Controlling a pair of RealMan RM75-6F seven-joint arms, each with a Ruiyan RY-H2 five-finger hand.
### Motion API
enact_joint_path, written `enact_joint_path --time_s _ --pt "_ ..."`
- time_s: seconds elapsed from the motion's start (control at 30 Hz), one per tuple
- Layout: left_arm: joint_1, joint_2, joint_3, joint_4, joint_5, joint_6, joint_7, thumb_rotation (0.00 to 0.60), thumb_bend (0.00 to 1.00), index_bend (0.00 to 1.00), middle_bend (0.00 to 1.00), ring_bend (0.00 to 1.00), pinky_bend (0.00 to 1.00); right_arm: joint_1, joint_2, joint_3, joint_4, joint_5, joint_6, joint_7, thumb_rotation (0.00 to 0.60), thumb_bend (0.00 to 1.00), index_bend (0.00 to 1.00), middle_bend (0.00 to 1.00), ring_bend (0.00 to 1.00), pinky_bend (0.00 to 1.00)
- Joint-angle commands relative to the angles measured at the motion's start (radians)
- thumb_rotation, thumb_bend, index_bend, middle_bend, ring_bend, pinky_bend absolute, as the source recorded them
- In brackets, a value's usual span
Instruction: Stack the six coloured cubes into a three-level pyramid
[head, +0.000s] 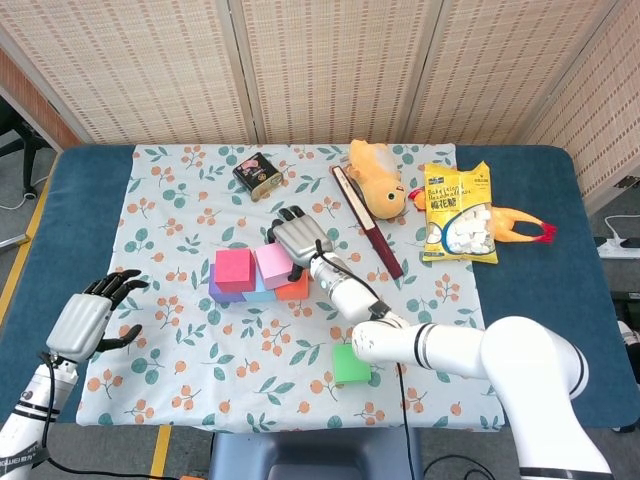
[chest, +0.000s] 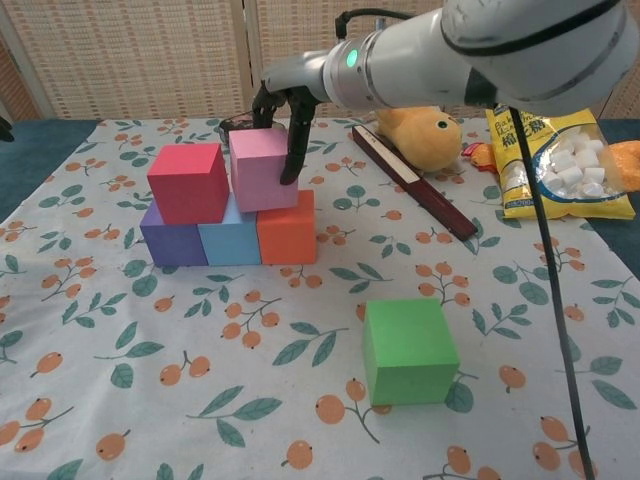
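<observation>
Pink cube (chest: 263, 168) sits on the second level beside the red cube (chest: 188, 182), over the blue cube (chest: 229, 242) and orange cube (chest: 288, 238). The right hand (chest: 283, 110) reaches in from 4 o'clock, fingers (chest: 296, 150) curled down against the pink cube's right face, gripping it. The green cube (chest: 408, 350) lies alone toward 5 o'clock on the table (head: 520, 290). The left hand (head: 88, 320), at 8 o'clock, hangs loosely spread, holding nothing.
</observation>
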Motion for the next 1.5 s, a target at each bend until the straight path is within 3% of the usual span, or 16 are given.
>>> enact_joint_path --time_s 0.03,0.43,1.5 --pt "0.001 -0.001 0.001 0.001 0.002 0.002 -0.001 0.6 0.29 0.24 0.14 0.16 0.25 0.05 0.026 -0.005 -0.065 0.144 0.06 -0.078 0.6 0.0 0.52 0.19 0.0 0.01" --pt "0.006 -0.004 0.006 0.009 0.01 0.009 -0.014 0.6 0.29 0.24 0.13 0.16 0.25 0.106 -0.016 0.002 -0.053 0.302 0.119 -0.194 0.6 0.0 0.51 0.19 0.0 0.0" --pt "0.014 -0.009 0.015 0.035 0.029 0.022 -0.045 0.6 0.29 0.24 0.13 0.16 0.25 0.112 -0.11 0.097 0.014 0.379 0.195 -0.356 0.6 0.0 0.49 0.19 0.0 0.0"
